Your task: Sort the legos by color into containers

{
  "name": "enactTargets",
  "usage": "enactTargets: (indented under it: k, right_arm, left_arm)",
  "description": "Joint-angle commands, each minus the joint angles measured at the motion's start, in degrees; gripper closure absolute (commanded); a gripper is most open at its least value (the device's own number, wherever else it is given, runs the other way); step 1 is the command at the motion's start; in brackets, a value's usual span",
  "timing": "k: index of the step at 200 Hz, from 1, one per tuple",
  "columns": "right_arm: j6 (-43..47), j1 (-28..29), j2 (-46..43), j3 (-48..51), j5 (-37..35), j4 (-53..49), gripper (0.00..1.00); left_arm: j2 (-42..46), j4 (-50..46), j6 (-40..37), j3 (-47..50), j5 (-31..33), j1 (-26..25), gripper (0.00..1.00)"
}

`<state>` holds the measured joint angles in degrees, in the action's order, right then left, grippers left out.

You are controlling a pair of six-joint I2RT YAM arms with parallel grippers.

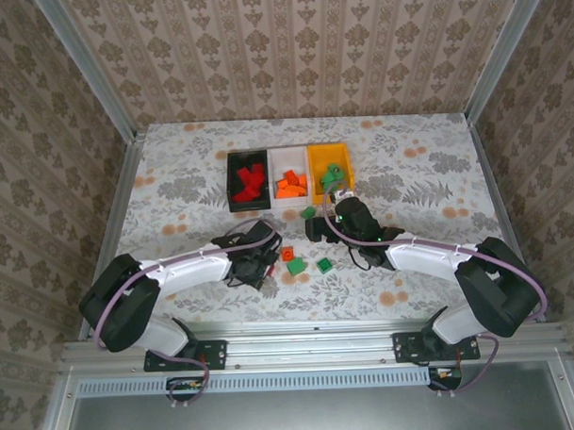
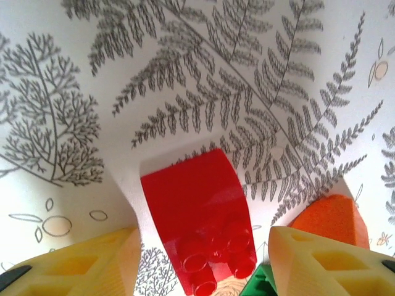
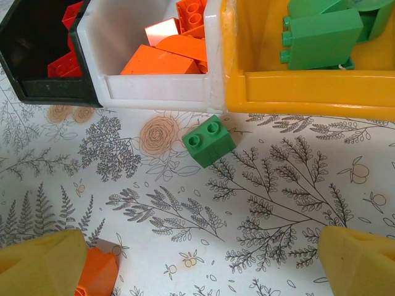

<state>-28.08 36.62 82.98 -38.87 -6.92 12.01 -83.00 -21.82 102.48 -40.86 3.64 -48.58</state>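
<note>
A red lego lies on the table between the yellow fingers of my left gripper, which is open with a gap on each side of it. An orange lego and a green one lie just to its right. My right gripper is open over bare table. A green lego sits ahead of it, by the bins. An orange lego lies beside its left finger. The black bin holds red legos, the white bin orange ones, the orange-yellow bin green ones.
From above, the three bins stand in a row at mid-table, with my left gripper and right gripper close together just in front. Two more green legos lie between them. Patterned walls enclose the table.
</note>
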Motion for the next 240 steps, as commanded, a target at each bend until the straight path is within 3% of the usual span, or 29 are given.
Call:
enactTargets:
  k: [1,37,74,102,145,190,207,240]
  right_arm:
    - [0.7,0.4,-1.4,-0.6,-0.7,-0.7,0.02]
    - [0.8,0.3,-1.8,-0.3,-1.0,-0.7,0.03]
    - [0.6,0.3,-1.9,-0.3,-0.7,-0.6,0.02]
    - [0.3,0.3,-2.4,0.0,-0.5,-0.4,0.02]
    - [0.1,0.3,-2.6,0.1,-0.2,-0.3,0.03]
    - [0.1,0.3,-2.6,0.1,-0.2,-0.2,0.02]
    - [0.1,0.3,-2.6,0.1,-0.2,-0.1,0.02]
    - [0.2,0.3,-2.2,0.0,-0.2,-0.1,0.02]
  left_arm:
    - [-1.4,-2.2,3.5,-1.2,-0.2,1.4,0.43]
    - [-6.3,-3.8,1.9,-5.1,-5.1,3.0,0.44]
    - [-11.7,-5.5,-0.8,-8.9,-10.9,4.0,0.53]
    - [-13.1,-5.3,-1.6,-9.7,-11.3,3.9,0.61]
    - [-11.1,-4.8,-4.5,-10.5,-8.5,3.9,0.62]
    - [-2.4,-12.4,-15.4,-16.3,3.4,4.6,0.65]
    - [0.1,-14.3,-21.7,-19.3,7.0,7.2,0.66]
    - [-1.2,-14.7,-34.1,-26.6,8.1,15.3,0.67]
